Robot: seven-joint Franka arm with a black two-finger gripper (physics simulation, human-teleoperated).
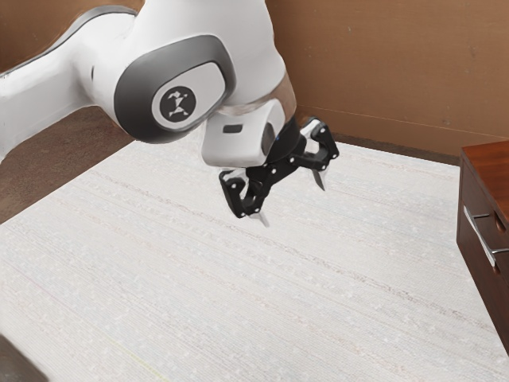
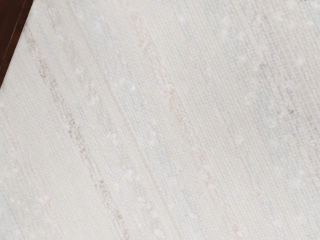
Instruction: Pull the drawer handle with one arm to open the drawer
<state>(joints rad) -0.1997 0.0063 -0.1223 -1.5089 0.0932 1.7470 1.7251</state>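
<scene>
A dark red-brown drawer cabinet (image 1: pixel 482 231) stands at the exterior view's right edge. Its upper drawer front carries a grey metal bar handle (image 1: pixel 480 235), and the drawer looks shut. My black gripper (image 1: pixel 291 197) hangs above the middle of the white cloth-covered table (image 1: pixel 199 278), well to the left of the cabinet and clear of it. Its two fingers are spread wide with nothing between them. In the wrist view the white cloth (image 2: pixel 170 125) lies under the hand, with a dark brown sliver (image 2: pixel 11 30) at one corner.
A brown wall (image 1: pixel 382 56) with a baseboard runs behind the table. Brown floor shows at the exterior view's left, past the table's edge. Wide white table surface lies between my gripper and the cabinet.
</scene>
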